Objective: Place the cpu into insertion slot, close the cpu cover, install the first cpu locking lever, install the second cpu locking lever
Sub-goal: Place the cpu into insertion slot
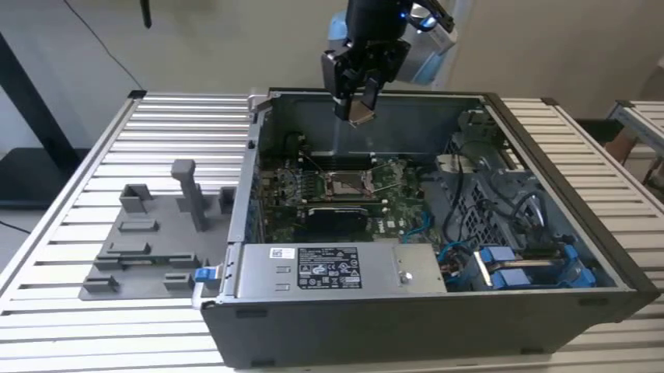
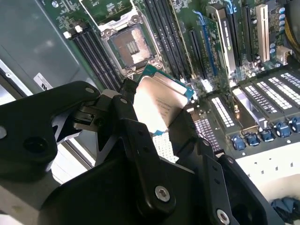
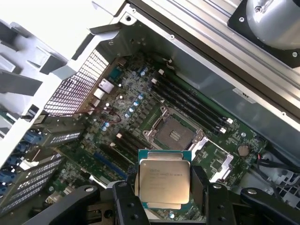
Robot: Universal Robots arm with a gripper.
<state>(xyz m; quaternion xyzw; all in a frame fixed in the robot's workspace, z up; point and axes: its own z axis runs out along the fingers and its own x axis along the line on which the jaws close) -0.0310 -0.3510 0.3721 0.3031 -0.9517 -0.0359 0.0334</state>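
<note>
1. I see the hand (image 1: 358, 115) clamped on the cpu (image 3: 164, 183), upper centre of the exterior view, above the open computer case (image 1: 581, 256)
2. Cpu is held well above the bare socket (image 1: 346, 183) at frame centre, not touching it

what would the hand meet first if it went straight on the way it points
Likely the open socket on the motherboard; the hand, holding the cpu, points down at it with nothing between. Depth is unclear, so it may land just beside.

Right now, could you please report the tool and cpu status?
Tool shut on cpu, above the open case. Socket empty below. Nothing seen in the way.
</note>
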